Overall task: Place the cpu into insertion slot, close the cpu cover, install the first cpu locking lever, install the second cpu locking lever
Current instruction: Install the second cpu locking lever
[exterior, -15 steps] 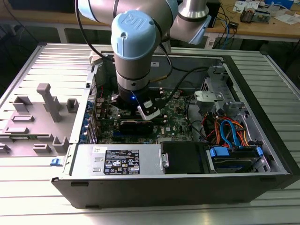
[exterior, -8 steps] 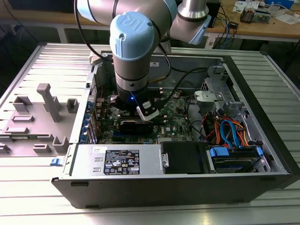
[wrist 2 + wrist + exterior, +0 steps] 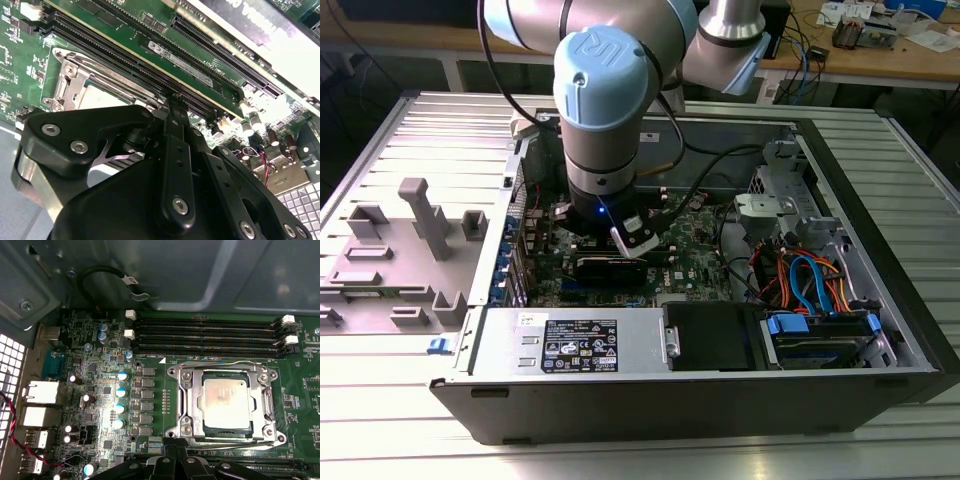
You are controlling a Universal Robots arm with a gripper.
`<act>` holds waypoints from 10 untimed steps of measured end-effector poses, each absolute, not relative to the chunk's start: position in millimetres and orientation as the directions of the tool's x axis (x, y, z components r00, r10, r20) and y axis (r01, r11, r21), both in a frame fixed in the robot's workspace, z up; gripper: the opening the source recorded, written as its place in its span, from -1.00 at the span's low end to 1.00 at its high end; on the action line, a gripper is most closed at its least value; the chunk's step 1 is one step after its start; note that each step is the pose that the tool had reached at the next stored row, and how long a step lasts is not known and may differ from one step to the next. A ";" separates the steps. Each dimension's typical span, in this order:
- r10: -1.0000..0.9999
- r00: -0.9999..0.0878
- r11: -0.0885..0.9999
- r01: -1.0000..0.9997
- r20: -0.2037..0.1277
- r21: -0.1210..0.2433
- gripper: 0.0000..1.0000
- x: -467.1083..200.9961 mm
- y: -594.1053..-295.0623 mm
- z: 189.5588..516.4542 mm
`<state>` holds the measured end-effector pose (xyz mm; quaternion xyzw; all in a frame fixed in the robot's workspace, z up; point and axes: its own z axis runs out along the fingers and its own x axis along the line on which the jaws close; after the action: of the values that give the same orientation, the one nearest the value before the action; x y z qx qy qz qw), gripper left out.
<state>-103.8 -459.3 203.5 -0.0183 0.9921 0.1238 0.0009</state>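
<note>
I see the small square silver-topped cpu (image 3: 226, 403) seated in the black-rimmed insertion slot (image 3: 206, 431) on the green motherboard (image 3: 150, 365), with the silvery metal frame cpu cover (image 3: 186, 405) lying flat around it (the long black memory slots (image 3: 205, 335) run alongside). My black gripper (image 3: 176, 100) hangs just beside the socket; it is shut, with nothing in it.

a robotics lab or electronics workshop: an opened computer case (image 3: 720, 300) lies on a ribbed metal table (image 3: 920, 140), grey fixture blocks (image 3: 420, 230) near its edge, and a wooden workbench (image 3: 860, 55) behind carries cables and small circuit boards.
</note>
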 end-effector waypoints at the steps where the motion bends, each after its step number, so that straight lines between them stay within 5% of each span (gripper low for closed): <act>1: -0.036 -0.999 0.969 -0.036 -0.006 0.246 -0.79 -103.9 -459.3 203.3; 10: -0.027 -1.000 0.967 -0.028 -0.006 0.252 -0.79 -106.3 -457.3 201.4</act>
<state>-106.3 -457.3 201.4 -0.0137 0.9918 0.1272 0.0015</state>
